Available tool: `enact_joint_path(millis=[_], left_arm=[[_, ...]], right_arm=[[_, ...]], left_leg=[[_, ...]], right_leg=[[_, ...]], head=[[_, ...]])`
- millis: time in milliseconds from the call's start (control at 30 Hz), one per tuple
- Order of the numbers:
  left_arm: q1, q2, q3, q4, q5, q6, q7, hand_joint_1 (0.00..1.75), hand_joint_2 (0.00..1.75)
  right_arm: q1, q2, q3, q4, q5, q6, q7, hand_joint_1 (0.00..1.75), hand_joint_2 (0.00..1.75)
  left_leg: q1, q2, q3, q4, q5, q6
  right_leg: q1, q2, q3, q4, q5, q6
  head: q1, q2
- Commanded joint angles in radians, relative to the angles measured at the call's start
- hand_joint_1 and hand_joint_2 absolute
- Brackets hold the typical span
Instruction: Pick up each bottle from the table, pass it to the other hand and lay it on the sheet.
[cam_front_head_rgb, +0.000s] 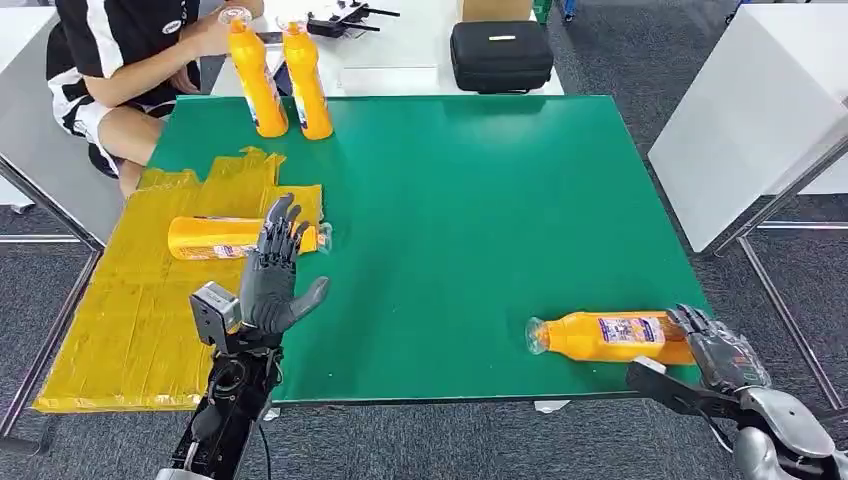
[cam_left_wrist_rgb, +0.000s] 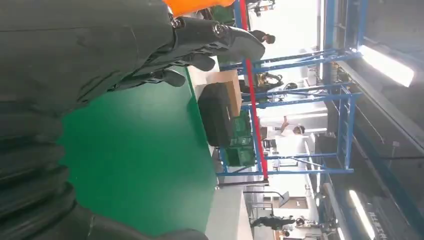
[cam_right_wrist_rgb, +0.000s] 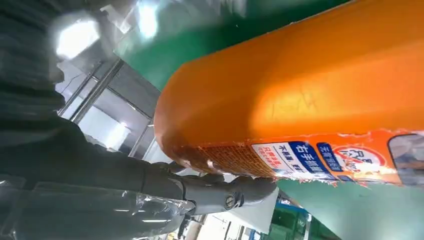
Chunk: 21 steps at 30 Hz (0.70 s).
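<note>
So right now the right robot hand (cam_front_head_rgb: 722, 345) is at the near right corner of the green worktop (cam_front_head_rgb: 470, 200), fingers at the base of an orange bottle (cam_front_head_rgb: 610, 337) that's lying on its side, neck pointing left. From the right wrist cam I can see fingers (cam_right_wrist_rgb: 220, 192) held straight against the bottle's base (cam_right_wrist_rgb: 300, 100), but I can't tell if it's a proper grip yet.

My left robot hand (cam_front_head_rgb: 272, 275) is raised over the near left part, fingers spread, holding nothing. Just behind it a second orange bottle (cam_front_head_rgb: 215, 238) lies on the yellow sheet (cam_front_head_rgb: 130, 310). Further back, two more orange bottles (cam_front_head_rgb: 262, 80) stand upright at the far left edge, with a seated person (cam_front_head_rgb: 120, 60) beside them. A black case (cam_front_head_rgb: 500, 55) sits on the white table beyond.
</note>
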Motion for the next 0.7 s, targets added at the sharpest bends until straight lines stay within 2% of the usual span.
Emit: enact_joint_path(millis=[33, 67, 100, 200, 267, 367, 400, 433, 500, 633, 700], left_arm=[[-0.040, 0.007, -0.024, 0.066, 0.001, 0.005, 0.008, 0.00, 1.75], [-0.041, 0.007, -0.025, 0.069, 0.002, 0.006, 0.008, 0.00, 1.75], [-0.042, 0.006, -0.027, 0.071, 0.003, 0.006, 0.008, 0.00, 1.75], [-0.044, 0.006, -0.033, 0.088, 0.004, 0.009, 0.009, 0.00, 1.75], [-0.046, 0.007, -0.037, 0.097, 0.007, 0.011, 0.008, 0.00, 1.75], [-0.056, 0.009, -0.042, 0.106, 0.016, 0.017, 0.008, 0.00, 1.75], [-0.058, 0.008, -0.043, 0.108, 0.017, 0.017, 0.009, 0.00, 1.75], [-0.062, 0.006, -0.043, 0.114, 0.020, 0.018, 0.011, 0.00, 1.75], [-0.067, 0.002, -0.044, 0.123, 0.023, 0.018, 0.013, 0.00, 1.75], [-0.063, 0.003, -0.046, 0.128, 0.024, 0.021, 0.012, 0.00, 1.75], [-0.061, 0.005, -0.046, 0.124, 0.027, 0.024, 0.013, 0.00, 1.75]], right_arm=[[-0.051, 0.025, 0.015, 0.124, 0.009, 0.006, 0.007, 0.00, 1.75], [-0.057, 0.026, 0.020, 0.139, 0.012, 0.007, 0.008, 0.00, 1.75], [-0.062, 0.032, 0.029, 0.157, 0.018, 0.006, 0.011, 0.00, 1.75], [-0.103, 0.062, 0.061, 0.242, 0.043, -0.008, 0.019, 0.00, 1.75], [-0.115, 0.078, 0.076, 0.276, 0.059, -0.023, 0.028, 0.00, 1.75], [-0.157, 0.076, 0.106, 0.337, 0.069, -0.025, 0.027, 0.19, 1.75], [-0.169, 0.075, 0.110, 0.352, 0.070, -0.024, 0.027, 0.33, 1.75], [-0.187, 0.074, 0.119, 0.380, 0.072, -0.028, 0.024, 0.37, 1.75], [-0.185, 0.083, 0.124, 0.394, 0.076, -0.038, 0.031, 0.56, 1.75], [-0.174, 0.101, 0.134, 0.393, 0.094, -0.053, 0.054, 0.73, 1.75], [-0.184, 0.109, 0.139, 0.407, 0.109, -0.052, 0.069, 0.93, 1.75]], left_leg=[[0.001, 0.001, 0.008, 0.000, -0.003, -0.002], [0.001, 0.002, 0.010, 0.000, -0.004, -0.003], [0.001, 0.001, 0.004, -0.001, -0.001, -0.001], [0.001, 0.002, 0.009, -0.001, -0.003, -0.003], [0.002, 0.002, 0.005, -0.001, -0.001, -0.002], [0.002, 0.003, 0.012, -0.002, -0.003, -0.003], [0.002, 0.004, 0.015, -0.002, -0.004, -0.004], [0.002, 0.005, 0.011, -0.001, -0.002, -0.002], [0.002, 0.005, 0.013, -0.001, -0.003, -0.003], [0.002, 0.005, 0.015, -0.002, -0.002, -0.002], [0.002, 0.006, 0.017, -0.001, -0.003, -0.001]], right_leg=[[0.001, 0.001, 0.008, -0.001, -0.003, 0.000], [0.001, 0.002, 0.011, -0.001, -0.004, -0.001], [0.001, 0.001, 0.004, -0.002, 0.000, 0.000], [0.001, 0.002, 0.010, -0.003, -0.002, -0.001], [0.002, 0.002, 0.006, -0.003, 0.000, 0.000], [0.002, 0.003, 0.012, -0.003, -0.002, -0.001], [0.002, 0.004, 0.015, -0.004, -0.003, -0.001], [0.002, 0.004, 0.010, -0.003, 0.000, -0.001], [0.001, 0.005, 0.013, -0.002, -0.001, -0.001], [0.002, 0.003, 0.014, -0.004, 0.000, -0.001], [0.002, 0.004, 0.016, -0.004, 0.000, -0.001]], head=[[0.000, 0.000], [0.000, 0.000], [0.000, 0.000], [0.000, 0.000], [0.000, 0.000], [0.000, 0.000], [0.000, 0.000], [0.000, 0.000], [0.000, 0.000], [0.000, 0.000], [0.000, 0.000]])
